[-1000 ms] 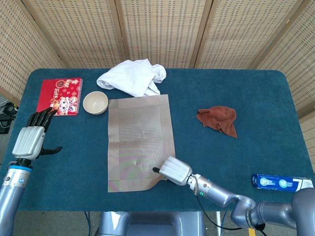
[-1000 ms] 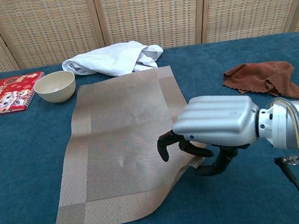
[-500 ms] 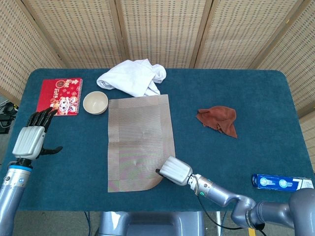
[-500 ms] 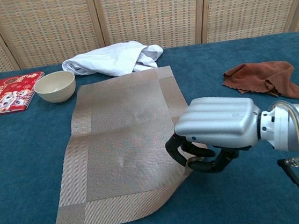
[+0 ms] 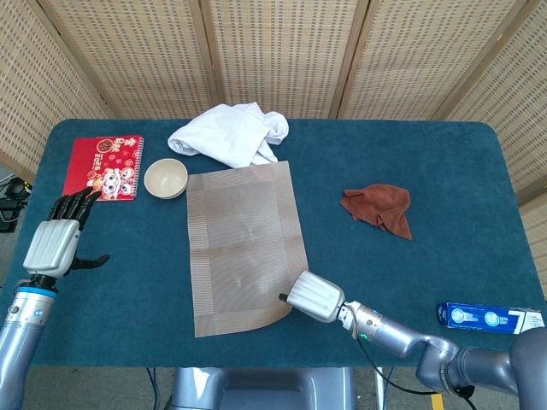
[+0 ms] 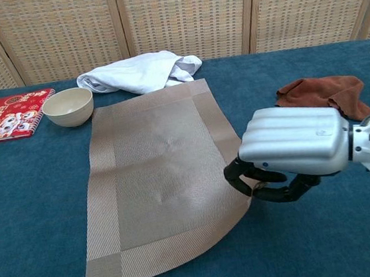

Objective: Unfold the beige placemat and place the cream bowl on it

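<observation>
1. Right hand [image 6: 288, 160] low at frame right, fingers clamped on the lifted near corner of the beige placemat [image 6: 156, 175].
2. Placemat lies unfolded at center.
3. Cream bowl [image 6: 68, 106] upper left, off the placemat.
4. Left hand [image 5: 58, 239] far left, empty, fingers apart.

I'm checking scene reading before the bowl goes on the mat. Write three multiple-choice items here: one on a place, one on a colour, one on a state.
1. Where is the cream bowl?
A. on the placemat
B. on the table between the red booklet and the placemat
C. in the left hand

2. What colour is the crumpled cloth right of the placemat?
A. brown
B. white
C. blue

3. What is the right hand doing?
A. hovering open
B. holding the bowl
C. gripping the placemat's near right edge

Key: 1 B, it sits between red booklet and beige placemat. 2 A, the brown cloth. 3 C, fingers curl around the lifted edge.
</observation>
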Robot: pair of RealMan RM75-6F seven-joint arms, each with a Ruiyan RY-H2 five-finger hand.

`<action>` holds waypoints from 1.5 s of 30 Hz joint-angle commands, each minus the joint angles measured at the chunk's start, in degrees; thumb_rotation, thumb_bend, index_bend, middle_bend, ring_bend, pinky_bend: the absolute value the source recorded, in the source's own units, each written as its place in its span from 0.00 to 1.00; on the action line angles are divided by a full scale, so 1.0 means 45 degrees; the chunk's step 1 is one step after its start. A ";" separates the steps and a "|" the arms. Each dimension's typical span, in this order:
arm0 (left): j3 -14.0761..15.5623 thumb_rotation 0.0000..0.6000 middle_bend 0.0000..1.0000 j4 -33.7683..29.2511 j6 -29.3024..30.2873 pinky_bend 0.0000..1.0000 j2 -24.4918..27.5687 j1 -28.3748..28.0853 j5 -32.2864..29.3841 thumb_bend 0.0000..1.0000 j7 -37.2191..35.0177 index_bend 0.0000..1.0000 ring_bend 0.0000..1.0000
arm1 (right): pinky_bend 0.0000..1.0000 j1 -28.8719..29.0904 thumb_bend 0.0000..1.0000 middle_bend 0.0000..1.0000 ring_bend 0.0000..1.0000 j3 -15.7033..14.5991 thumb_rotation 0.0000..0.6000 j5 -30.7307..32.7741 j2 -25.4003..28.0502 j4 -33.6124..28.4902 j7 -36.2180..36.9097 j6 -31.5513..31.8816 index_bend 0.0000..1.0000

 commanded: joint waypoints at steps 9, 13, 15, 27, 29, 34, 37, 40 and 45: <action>0.0084 1.00 0.00 -0.0171 0.0172 0.00 -0.0050 0.0043 0.0174 0.00 0.0230 0.00 0.00 | 1.00 -0.0444 0.64 0.87 0.84 -0.2677 1.00 -0.4035 0.3283 0.2219 -0.0144 0.3148 0.76; 0.0117 1.00 0.00 -0.0247 0.0247 0.00 -0.0099 0.0059 0.0202 0.00 0.0377 0.00 0.00 | 1.00 -0.0508 0.61 0.87 0.84 -0.3081 1.00 -0.4652 0.3955 0.3770 -0.0128 0.3787 0.76; 0.0122 1.00 0.00 -0.0253 0.0252 0.00 -0.0125 0.0052 0.0191 0.00 0.0435 0.00 0.00 | 1.00 -0.0535 0.59 0.86 0.84 -0.3055 1.00 -0.4706 0.4026 0.4455 -0.0055 0.4056 0.76; 0.0086 1.00 0.00 -0.0216 0.0158 0.00 -0.0293 -0.0070 -0.0006 0.00 0.0713 0.00 0.00 | 1.00 0.0612 0.48 0.84 0.83 -0.2227 1.00 -0.4745 0.1977 0.9522 0.0834 0.4341 0.74; 0.0076 1.00 0.00 -0.0189 0.0118 0.00 -0.0294 -0.0087 -0.0052 0.00 0.0699 0.00 0.00 | 1.00 0.0864 0.48 0.84 0.83 -0.2161 1.00 -0.4705 0.1549 0.9987 0.0950 0.4195 0.74; 0.0051 1.00 0.00 -0.0129 0.0063 0.00 -0.0273 -0.0102 -0.0127 0.00 0.0626 0.00 0.00 | 1.00 0.1318 0.46 0.84 0.82 -0.1897 1.00 -0.4399 0.0713 1.0530 0.1029 0.3961 0.66; 0.0031 1.00 0.00 -0.0039 -0.0021 0.00 -0.0263 -0.0128 -0.0213 0.00 0.0561 0.00 0.00 | 1.00 0.1408 0.35 0.82 0.81 -0.1789 1.00 -0.4151 0.0439 1.0692 0.0917 0.3927 0.28; 0.0017 1.00 0.00 0.0041 -0.0099 0.00 -0.0265 -0.0160 -0.0263 0.00 0.0505 0.00 0.00 | 1.00 0.1361 0.16 0.78 0.79 -0.1616 1.00 -0.3806 0.0320 1.0681 0.0634 0.3889 0.05; 0.0005 1.00 0.00 0.0275 -0.0036 0.00 -0.0353 -0.0188 0.0021 0.00 0.0334 0.00 0.00 | 1.00 0.1020 0.12 0.69 0.74 -0.1108 1.00 -0.2941 0.0526 1.0105 0.0410 0.4401 0.03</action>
